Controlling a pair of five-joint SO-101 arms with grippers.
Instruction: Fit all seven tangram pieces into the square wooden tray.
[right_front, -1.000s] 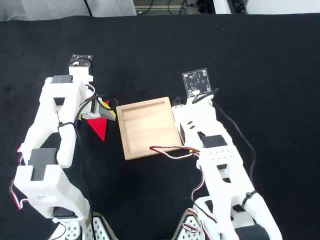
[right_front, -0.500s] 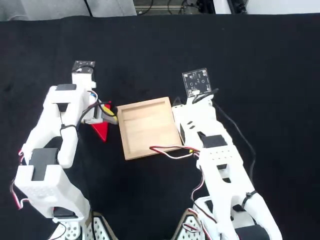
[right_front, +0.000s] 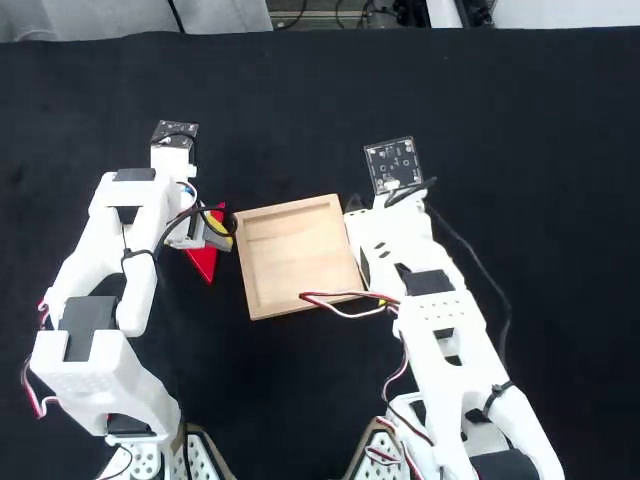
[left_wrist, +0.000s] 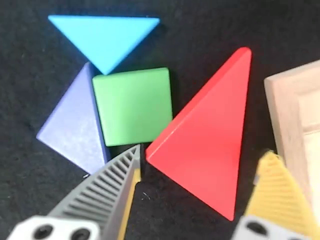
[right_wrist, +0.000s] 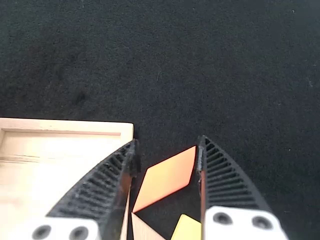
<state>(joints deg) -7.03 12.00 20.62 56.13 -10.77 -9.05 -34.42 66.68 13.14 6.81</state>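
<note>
Lying on the black table (right_front: 500, 100) just outside the tray (right_front: 298, 255), at its left wall in the high view, the red triangle (left_wrist: 207, 140) is set with its long edge alongside that wall. Its square corner is pointed away from the tray, toward the green square (left_wrist: 134, 105). The left gripper (left_wrist: 202, 152) is spread wide across the triangle, one finger at the square corner and the other between the long edge and the tray wall. Nothing is gripped, and contact cannot be told.

In the high view the triangle's narrow tip is seen pointing toward the arm bases, with the left arm over the rest. The left wrist view adds a cluster: the green square is met at one corner by the blue triangle (left_wrist: 107, 37), and the purple triangle (left_wrist: 75, 125) is laid against its side.

At the tray's far right corner, the orange parallelogram (right_wrist: 167, 177) is seen on the table between the parted fingers of the right gripper (right_wrist: 167, 141), ungripped, its long axis slanted across the gap. A yellow piece (right_wrist: 187, 227) is seen just beside it.
</note>
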